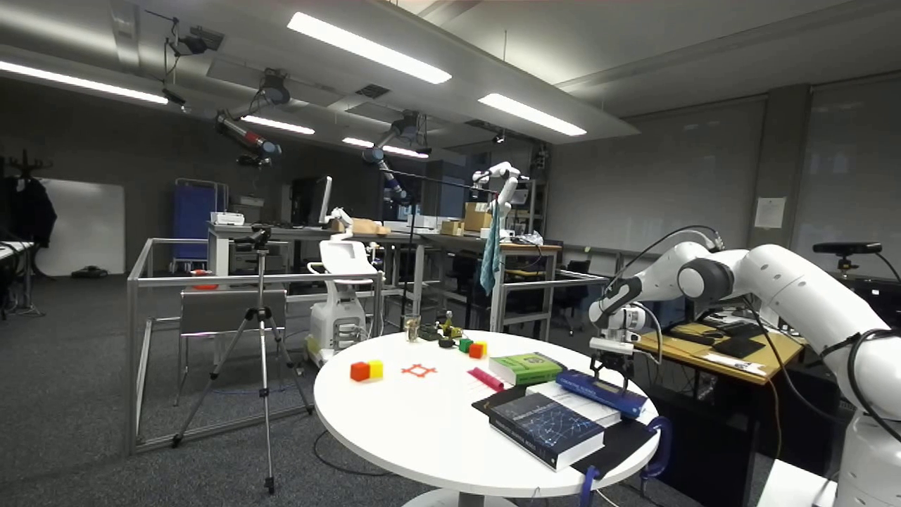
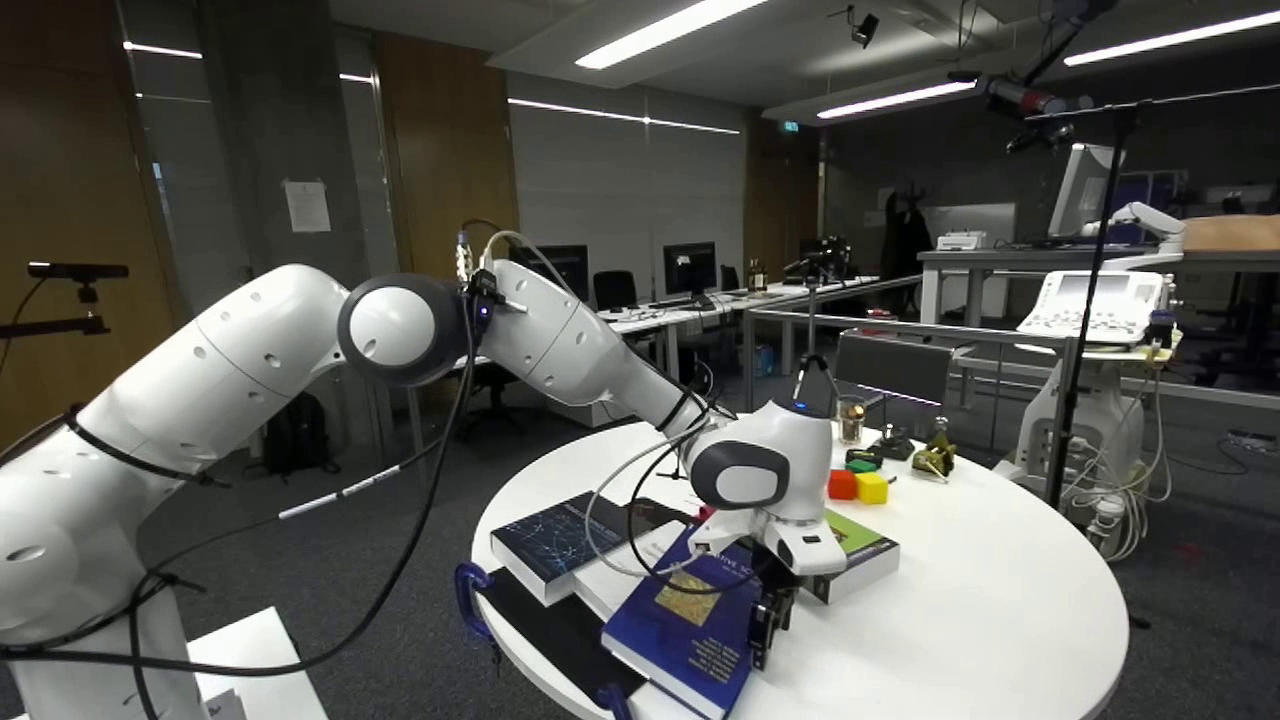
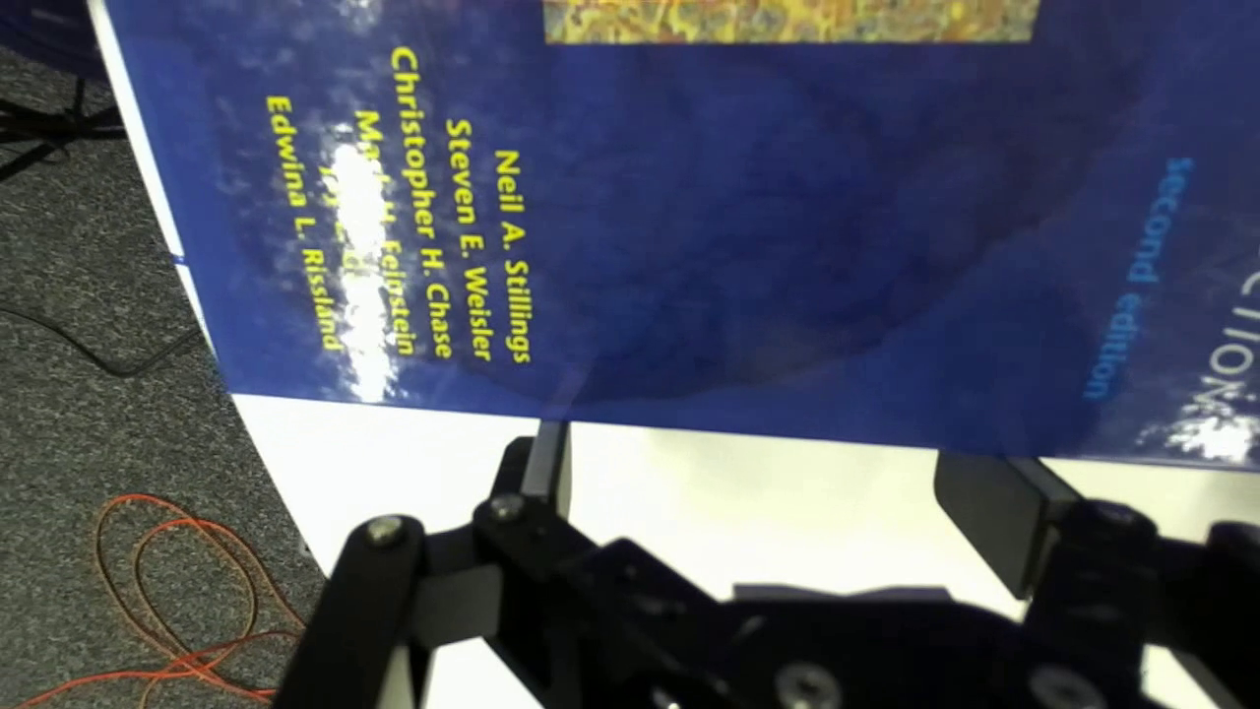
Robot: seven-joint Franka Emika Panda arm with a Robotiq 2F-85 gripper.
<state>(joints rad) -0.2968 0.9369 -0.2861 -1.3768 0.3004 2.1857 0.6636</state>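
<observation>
Blue book near the tabletop rim, fingers spread wide beside it
Long axis runs roughly left-right in the wrist view, author-name end pointing at the rim, spine on the side away from the fingers. Can't really tell if they're touching the edge tbh.

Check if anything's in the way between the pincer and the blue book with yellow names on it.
Nothing visible. In the wrist view, the open pincer sits at one long edge of the blue book, with the white table showing in its gap. Whether the two touch, I can't tell.
</observation>
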